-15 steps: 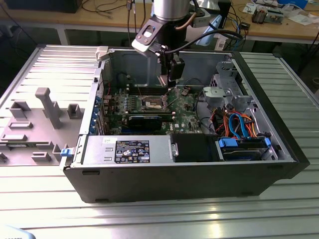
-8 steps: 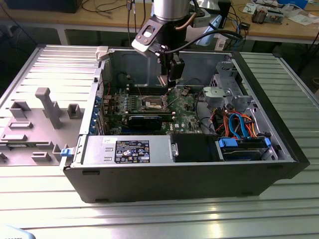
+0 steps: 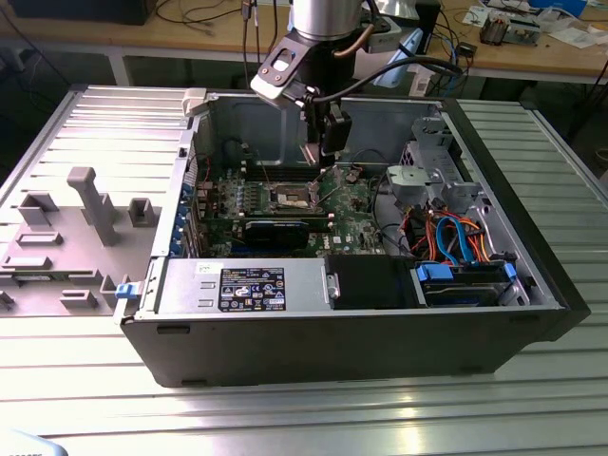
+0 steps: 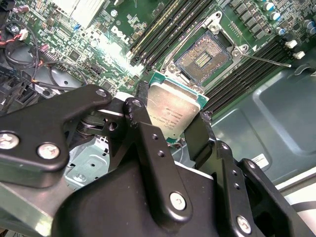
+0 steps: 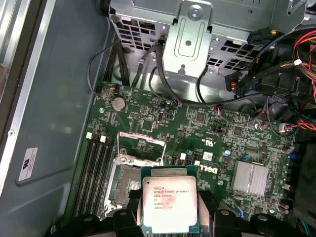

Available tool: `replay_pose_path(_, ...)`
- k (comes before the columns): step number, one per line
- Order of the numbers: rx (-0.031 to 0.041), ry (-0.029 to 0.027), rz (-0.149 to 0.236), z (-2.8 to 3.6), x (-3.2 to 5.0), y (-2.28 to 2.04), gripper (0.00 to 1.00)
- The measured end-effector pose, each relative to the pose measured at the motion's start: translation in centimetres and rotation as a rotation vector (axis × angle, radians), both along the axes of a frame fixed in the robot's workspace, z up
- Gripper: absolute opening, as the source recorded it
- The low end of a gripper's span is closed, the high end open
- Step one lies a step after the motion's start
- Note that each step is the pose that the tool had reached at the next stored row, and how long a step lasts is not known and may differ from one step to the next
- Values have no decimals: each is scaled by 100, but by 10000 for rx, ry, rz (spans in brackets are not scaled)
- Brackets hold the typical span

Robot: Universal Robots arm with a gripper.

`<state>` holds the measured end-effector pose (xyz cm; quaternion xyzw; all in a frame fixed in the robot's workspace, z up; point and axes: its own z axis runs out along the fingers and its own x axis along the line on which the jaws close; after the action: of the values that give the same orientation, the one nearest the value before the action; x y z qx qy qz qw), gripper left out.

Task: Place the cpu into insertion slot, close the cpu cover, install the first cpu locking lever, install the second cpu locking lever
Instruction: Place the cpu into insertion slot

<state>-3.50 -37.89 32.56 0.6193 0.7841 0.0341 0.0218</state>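
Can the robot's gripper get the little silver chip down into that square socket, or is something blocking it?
Probably yes. The gripper holds the cpu close to the insertion slot. The cpu cover is tipped up, and in the second wrist view nothing lies on the slot's dark centre.

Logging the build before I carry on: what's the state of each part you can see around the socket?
tool, shut on the cpu.
cpu, held in the tool, not seated.
insertion slot, open and empty.
cpu cover, swung up, open.
locking lever, released, sticking out.
computer case, side open.
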Motion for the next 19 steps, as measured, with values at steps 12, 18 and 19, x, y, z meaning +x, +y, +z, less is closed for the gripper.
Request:
replay_pose_path(12, 0, 0, -66, -3, 0, 0, 54)
replay_pose_path(18, 0, 0, -98, -5, 0, 0, 54)
replay_pose_path(19, 0, 0, -102, -5, 0, 0, 54)
